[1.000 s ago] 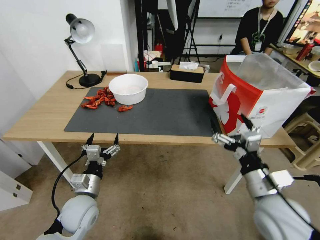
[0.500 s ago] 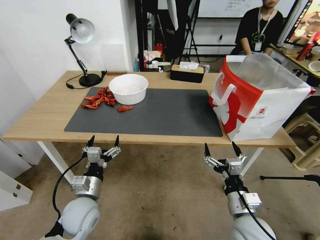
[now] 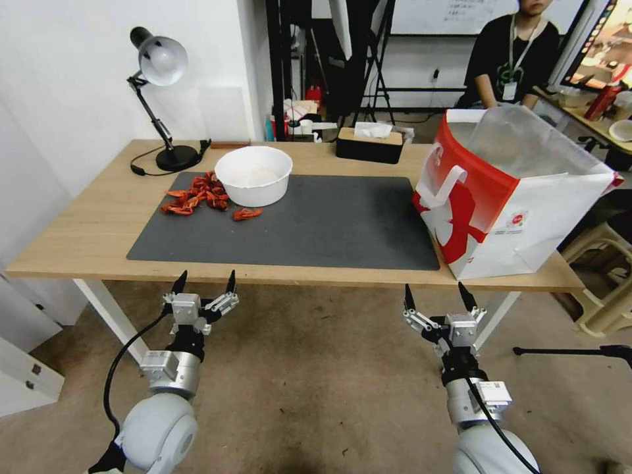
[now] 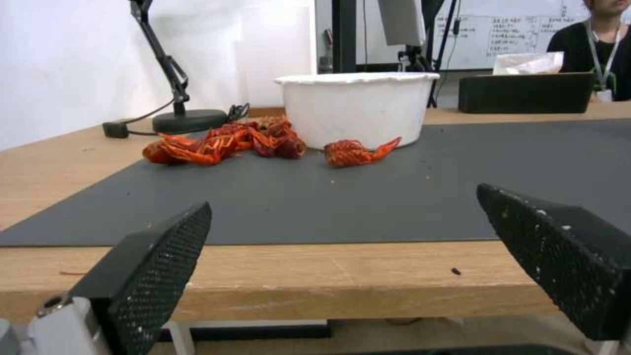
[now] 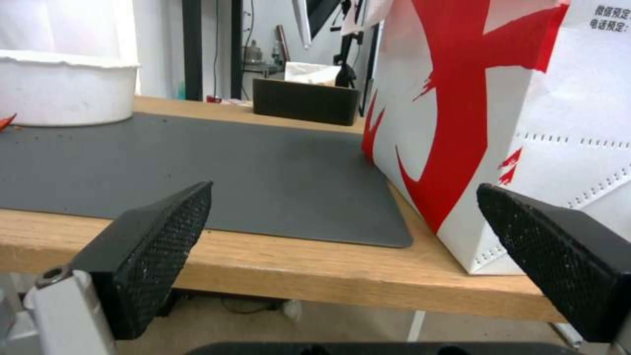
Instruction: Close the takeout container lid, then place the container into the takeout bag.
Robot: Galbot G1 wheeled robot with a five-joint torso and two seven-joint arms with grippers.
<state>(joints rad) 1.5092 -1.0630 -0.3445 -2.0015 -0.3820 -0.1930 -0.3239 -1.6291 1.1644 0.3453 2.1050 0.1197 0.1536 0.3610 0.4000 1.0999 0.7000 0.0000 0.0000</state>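
Both arms parked low before table edge, fingers pointing forward. Left gripper (image 3: 204,282) lower left, jaws spread, empty. Right gripper (image 3: 437,296) lower right, jaws spread, empty. Takeout bag (image 3: 513,197) stands upright at right of frame on wooden table (image 3: 79,230), overlapping grey mat (image 3: 316,224).

Head view looks down on table (image 3: 79,230); wrist views table-edge level, sharing mat (image 4: 368,197).

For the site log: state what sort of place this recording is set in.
Probably a robotics lab or office test area, not a kitchen. A wooden table with a grey mat holds staged props: a white bowl, crayfish and the takeout bag. A whiteboard and tripods stand behind.
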